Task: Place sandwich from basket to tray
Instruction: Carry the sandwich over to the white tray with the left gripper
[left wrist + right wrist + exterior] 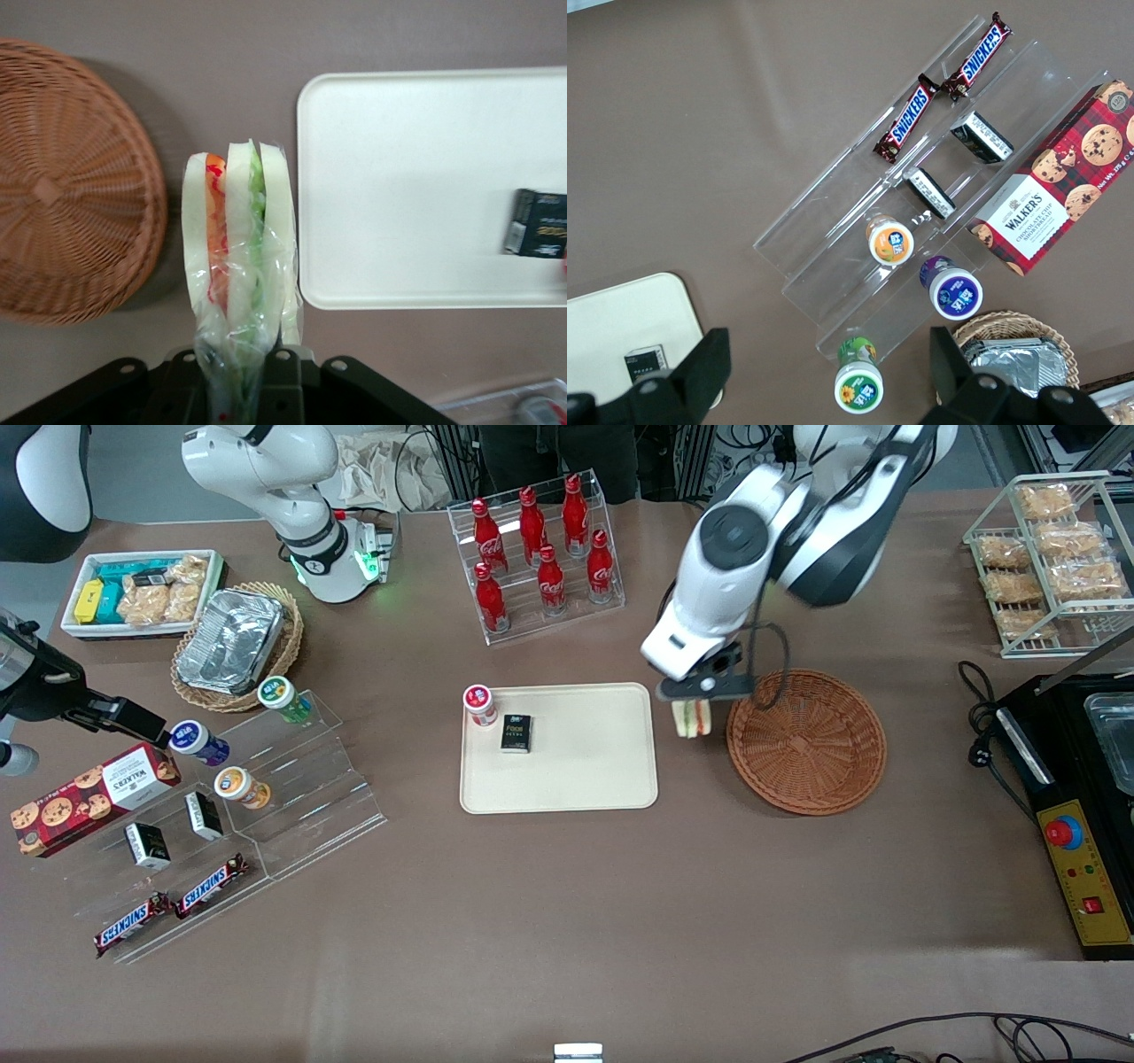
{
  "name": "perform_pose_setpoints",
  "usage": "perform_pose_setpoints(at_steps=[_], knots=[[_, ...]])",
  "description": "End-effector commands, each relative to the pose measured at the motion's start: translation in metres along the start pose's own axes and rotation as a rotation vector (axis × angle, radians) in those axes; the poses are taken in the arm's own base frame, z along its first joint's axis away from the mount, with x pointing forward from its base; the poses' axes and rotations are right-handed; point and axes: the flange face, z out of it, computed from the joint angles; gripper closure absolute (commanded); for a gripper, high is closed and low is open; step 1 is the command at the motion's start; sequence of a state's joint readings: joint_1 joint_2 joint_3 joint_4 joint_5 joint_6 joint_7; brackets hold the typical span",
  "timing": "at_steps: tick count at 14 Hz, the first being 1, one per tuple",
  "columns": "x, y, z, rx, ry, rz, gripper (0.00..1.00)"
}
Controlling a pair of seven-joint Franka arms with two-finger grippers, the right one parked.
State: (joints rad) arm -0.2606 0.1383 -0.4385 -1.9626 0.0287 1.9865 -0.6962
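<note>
Sandwich [692,718] pinched by gripper [706,691] at wrapper end, hanging clear above table between basket [808,742] and tray [560,747]; basket at 3 o'clock, tray at 9. Lifted high enough, judging, to clear tray rim.

Lighting is even, bright and overhead across the table [549,921], with a pale sheen toward the front camera's edge. Shadows are soft: one falls beneath the gripper [702,689] holding the sandwich [237,257], another beside the basket [62,177]. The foil container [230,640] shows glare. The sandwich's plastic wrap glints. The tray [399,177] appears slightly overexposed. Focus is sharp throughout.
</note>
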Motion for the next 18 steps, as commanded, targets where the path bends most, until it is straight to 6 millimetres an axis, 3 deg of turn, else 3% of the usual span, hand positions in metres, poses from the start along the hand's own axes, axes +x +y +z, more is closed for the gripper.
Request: perform_pose_setpoints(at_steps=[1, 3, 6, 8, 10, 14, 15, 16, 18], knots=[[0.007, 0.030, 0.047, 0.023, 0.016, 0.040, 1.00], [0.010, 0.043, 0.075, -0.003, 0.014, 0.063, 1.00], [0.011, 0.047, 0.126, -0.054, 0.055, 0.094, 1.00], [0.010, 0.050, 0.147, -0.080, 0.054, 0.094, 1.00], [0.007, 0.058, 0.159, -0.097, 0.055, 0.108, 1.00], [0.013, 0.055, 0.174, -0.094, 0.062, 0.097, 0.97], [0.014, 0.054, 0.174, -0.092, 0.061, 0.098, 0.30], [0.014, 0.053, 0.174, -0.088, 0.065, 0.102, 0.01], [0.015, 0.054, 0.172, -0.083, 0.074, 0.111, 0.00]])
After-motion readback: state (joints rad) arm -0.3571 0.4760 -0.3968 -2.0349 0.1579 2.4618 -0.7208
